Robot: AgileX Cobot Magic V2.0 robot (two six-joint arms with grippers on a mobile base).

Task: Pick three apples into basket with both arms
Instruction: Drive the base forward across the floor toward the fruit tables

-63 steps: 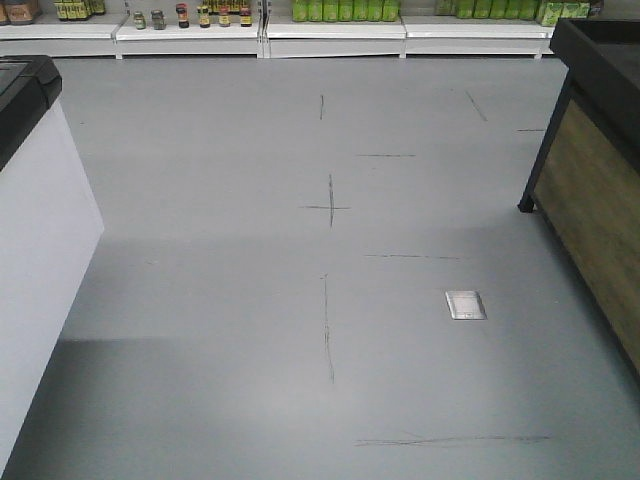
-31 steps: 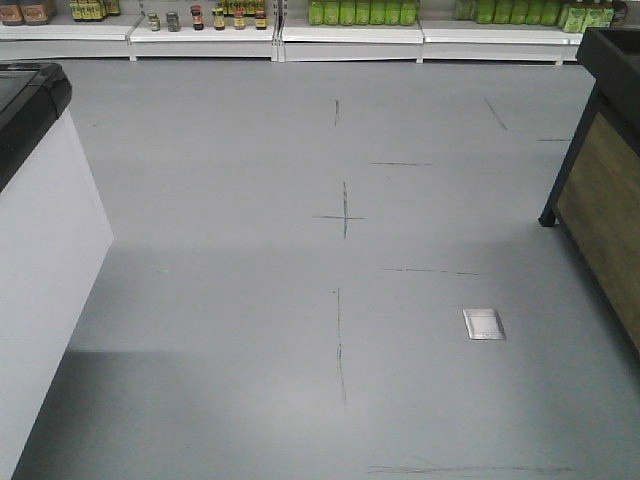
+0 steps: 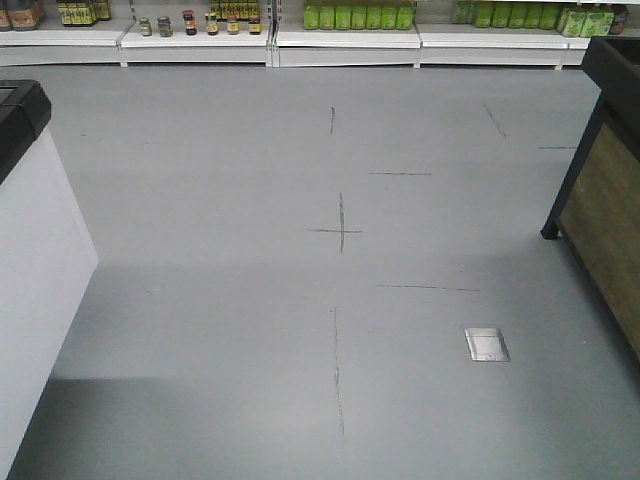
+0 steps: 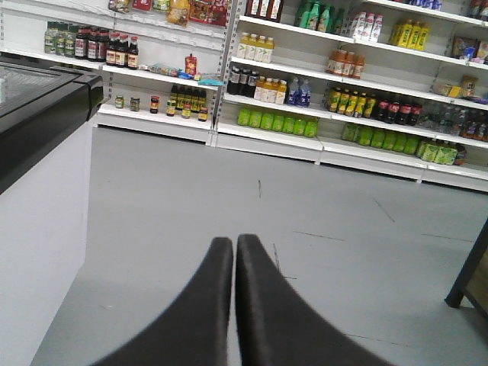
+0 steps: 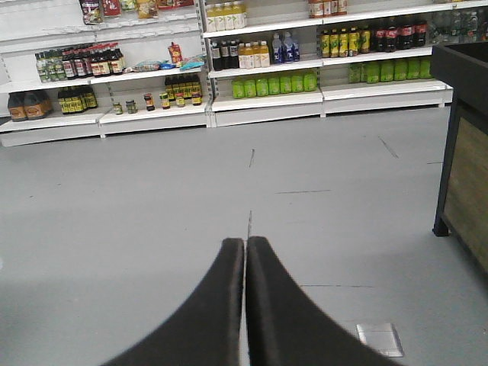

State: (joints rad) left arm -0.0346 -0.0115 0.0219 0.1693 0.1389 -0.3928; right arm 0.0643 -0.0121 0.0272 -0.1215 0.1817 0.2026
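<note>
**No apples in sight, base rolling fwd**

Apples and basket: not in any view. I can't say where they are, only that they're not on the floor ahead or on the shelves I can see.

My left claw [image 4: 234,242] is closed, fingers pressed tip to tip, nothing between them. Right claw [image 5: 245,244] is the same: closed and empty. Both point out level over bare grey floor [image 3: 200,250], so neither is near anything to grab.

What's changed: in the front view the cross mark [image 3: 340,230] and the metal plate [image 3: 487,345] sit lower in frame than 1 s ago. The white cabinet [image 3: 40,260] at left and the wood-sided stand [image 3: 605,220] at right have slid toward the frame edges. The shelves [image 3: 345,38] w/ green bottles [image 3: 358,16] sit a bit lower too. I read that as the base driving fwd down the aisle, w/ a slight swing in heading.

Meaning for the task: 0 of 3 apples done and no pick begun. This looks like the approach leg. Next need, as I judge it: get the fruit and basket into view, then open a claw. The stand at right may hold produce, but its top isn't visible, so can't tell.
</note>
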